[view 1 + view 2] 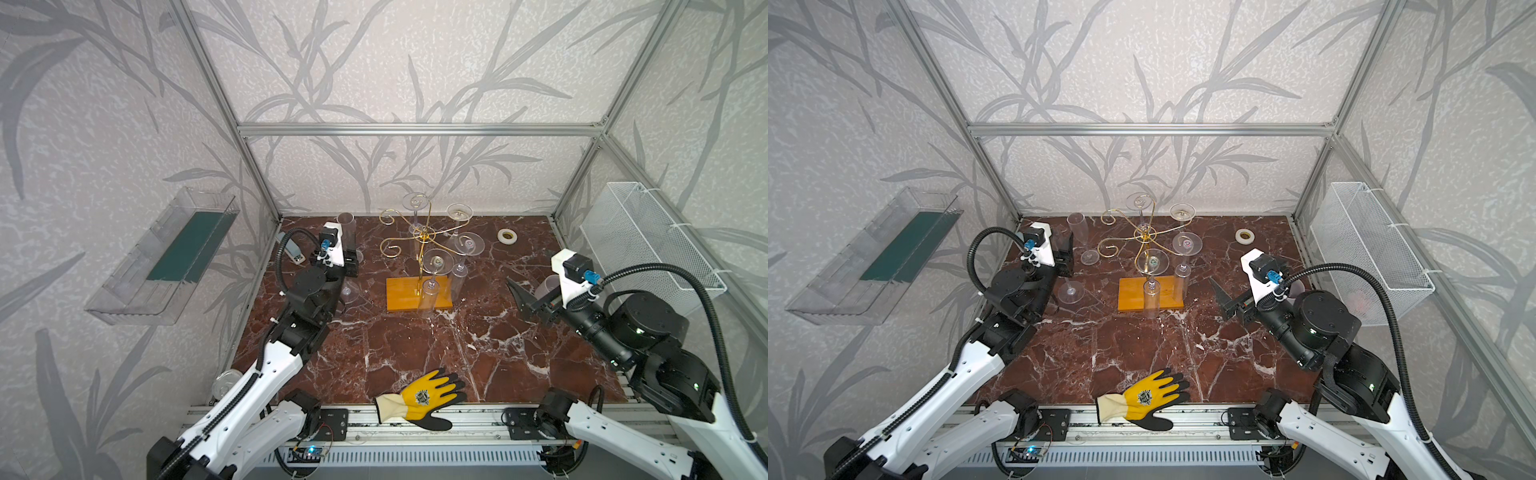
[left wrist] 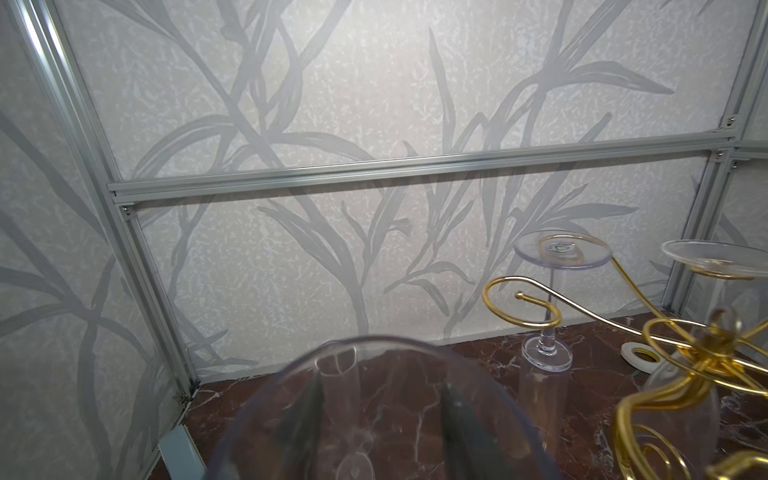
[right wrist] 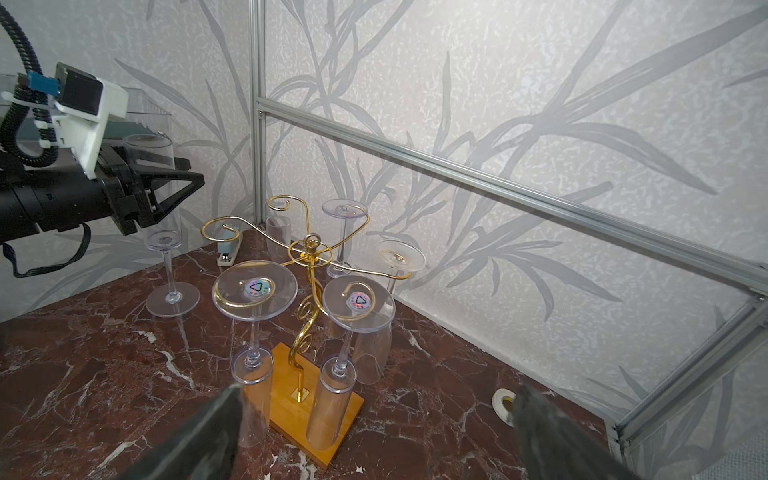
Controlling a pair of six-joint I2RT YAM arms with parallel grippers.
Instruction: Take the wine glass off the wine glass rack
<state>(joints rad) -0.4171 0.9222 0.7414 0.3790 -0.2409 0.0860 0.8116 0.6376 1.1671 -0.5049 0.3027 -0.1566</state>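
Clear stemmed wine glass [image 3: 166, 249] clamped at bowl by left gripper [image 3: 166, 176], freeing foot for standing; right gripper [image 3: 380, 390] spread, empty.

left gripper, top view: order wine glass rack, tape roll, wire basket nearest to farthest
1. wine glass rack, centre, just right of the left gripper
2. tape roll, back right
3. white wire basket, far right side
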